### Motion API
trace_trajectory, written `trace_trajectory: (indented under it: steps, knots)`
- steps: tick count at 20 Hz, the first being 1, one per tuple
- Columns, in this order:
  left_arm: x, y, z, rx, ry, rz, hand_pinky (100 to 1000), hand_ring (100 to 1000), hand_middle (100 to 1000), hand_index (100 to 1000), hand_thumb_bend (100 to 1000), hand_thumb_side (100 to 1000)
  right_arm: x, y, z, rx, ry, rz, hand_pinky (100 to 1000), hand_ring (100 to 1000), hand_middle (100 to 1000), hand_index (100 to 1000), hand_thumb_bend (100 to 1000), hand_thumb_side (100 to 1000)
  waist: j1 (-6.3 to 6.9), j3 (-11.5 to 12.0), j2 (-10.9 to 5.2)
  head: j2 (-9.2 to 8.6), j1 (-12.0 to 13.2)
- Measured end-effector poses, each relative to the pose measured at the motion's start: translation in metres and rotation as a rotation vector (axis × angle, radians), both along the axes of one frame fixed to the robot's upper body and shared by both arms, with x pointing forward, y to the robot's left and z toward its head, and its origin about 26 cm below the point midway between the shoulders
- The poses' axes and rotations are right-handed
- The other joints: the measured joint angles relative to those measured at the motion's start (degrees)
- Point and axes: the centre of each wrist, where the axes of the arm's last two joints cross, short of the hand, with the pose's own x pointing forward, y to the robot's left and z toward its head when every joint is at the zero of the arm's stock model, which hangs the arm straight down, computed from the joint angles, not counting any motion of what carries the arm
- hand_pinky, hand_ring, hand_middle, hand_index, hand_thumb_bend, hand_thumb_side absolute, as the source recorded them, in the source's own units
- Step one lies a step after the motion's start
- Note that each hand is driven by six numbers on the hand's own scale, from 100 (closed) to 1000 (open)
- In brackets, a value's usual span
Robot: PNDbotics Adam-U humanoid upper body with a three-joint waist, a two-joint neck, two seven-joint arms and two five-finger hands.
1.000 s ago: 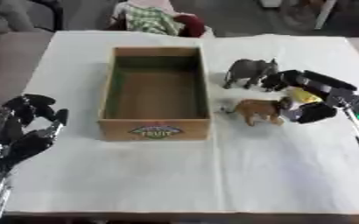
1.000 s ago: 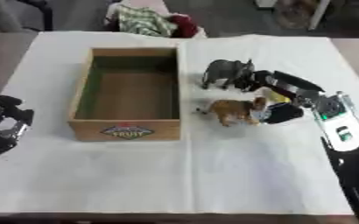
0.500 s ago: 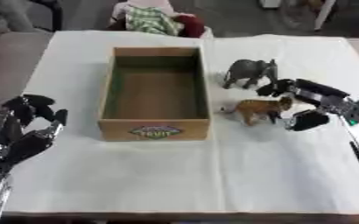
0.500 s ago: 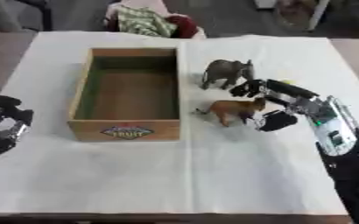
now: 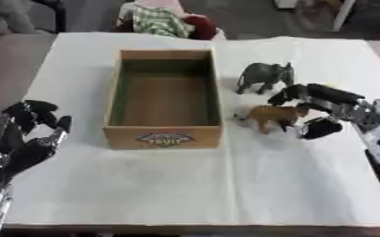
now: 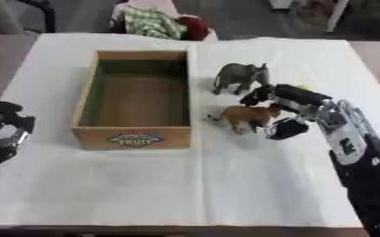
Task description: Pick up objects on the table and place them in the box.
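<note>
wooden box (image 5: 165, 137), matt, printed label in front. white tablecloth (image 5: 225, 185), smooth cloth. grey elephant (image 5: 263, 76) and brown animal (image 5: 272, 115), matt plastic. black hand (image 6: 294, 109), slightly glossy.

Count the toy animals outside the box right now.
2. A grey elephant stands right of the box; a brown animal stands nearer, between the fingers and thumb of the right hand. The hand may hide another small thing behind it.
</note>
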Motion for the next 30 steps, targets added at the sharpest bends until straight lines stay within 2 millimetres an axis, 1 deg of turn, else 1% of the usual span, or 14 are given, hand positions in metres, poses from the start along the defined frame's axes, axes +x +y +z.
trace_trajectory:
  steps: [4,7,9,13,14,15,19,21,22,23,27,28,29,30]
  knots:
    - [0.000,0.000,0.000,0.000,0.000,0.000,752,490,448,625,319,100,0.001,0.001,-0.002,-0.020,-0.002,0.002,798,753,704,862,100,355,0.01,0.00,0.00,0.00,-0.01]
    - [0.000,0.000,0.000,0.000,0.000,0.000,752,490,448,625,319,100,0.002,0.003,-0.003,-0.037,-0.002,0.002,753,689,646,832,100,363,0.01,0.00,0.00,0.00,-0.03]
    - [0.000,0.000,0.000,0.000,0.000,0.000,752,490,448,625,319,100,0.002,0.003,-0.004,-0.044,-0.004,0.002,718,621,575,771,100,364,0.01,0.00,-0.01,0.00,-0.04]
    - [0.000,0.000,0.000,0.000,0.000,-0.001,752,490,448,625,317,100,0.003,0.003,-0.004,-0.051,-0.021,0.008,692,560,490,671,100,363,0.01,0.00,-0.03,0.00,-0.04]
    - [0.000,0.000,0.000,0.000,0.000,-0.001,752,490,448,625,317,100,0.003,0.003,-0.002,-0.051,-0.029,0.011,691,556,485,665,100,363,0.01,0.01,-0.04,0.00,-0.04]
    - [0.000,0.000,0.000,0.000,0.001,-0.002,753,490,448,625,316,100,0.004,0.004,-0.001,-0.050,-0.037,0.015,677,518,444,622,100,362,0.01,0.02,-0.04,-0.01,-0.04]
    - [0.000,-0.001,0.000,0.000,0.001,-0.003,753,490,448,625,314,100,0.007,0.005,0.006,-0.043,-0.071,0.027,653,472,390,571,100,351,-0.01,0.08,-0.16,-0.01,-0.04]
    - [0.000,-0.001,0.000,0.000,0.002,-0.005,752,490,448,625,316,100,0.009,0.008,0.012,-0.038,-0.092,0.037,650,468,384,567,100,347,-0.01,0.13,-0.19,-0.01,-0.04]
    - [0.000,-0.001,0.000,0.000,0.002,-0.005,752,490,448,625,317,100,0.011,0.010,0.016,-0.034,-0.103,0.044,650,467,383,568,100,468,-0.01,0.15,-0.22,-0.01,-0.04]
    - [0.000,-0.001,0.000,-0.001,0.002,-0.005,753,490,447,625,316,100,0.013,0.013,0.021,-0.028,-0.117,0.052,651,468,384,569,100,351,-0.01,0.16,-0.28,-0.01,-0.04]
    - [0.000,-0.001,0.000,-0.001,0.002,-0.006,752,490,447,625,316,100,0.022,0.027,0.052,-0.008,-0.194,0.089,659,472,390,575,100,375,-0.05,0.28,-0.37,-0.01,-0.04]
    - [0.000,-0.001,0.000,-0.001,0.003,-0.006,753,490,448,625,314,100,0.025,0.032,0.061,-0.001,-0.216,0.102,663,474,393,576,100,450,-0.10,0.40,-0.39,-0.01,-0.04]
    - [0.000,-0.001,0.000,0.000,0.003,-0.006,752,490,447,625,316,100,0.027,0.037,0.070,0.005,-0.238,0.115,664,475,394,577,100,394,-0.16,0.58,-0.40,-0.01,-0.04]
    - [0.000,-0.001,-0.001,0.000,0.004,-0.007,752,490,447,625,316,100,0.029,0.044,0.079,0.010,-0.262,0.132,665,475,395,578,100,398,-0.23,0.72,-0.44,-0.01,-0.05]
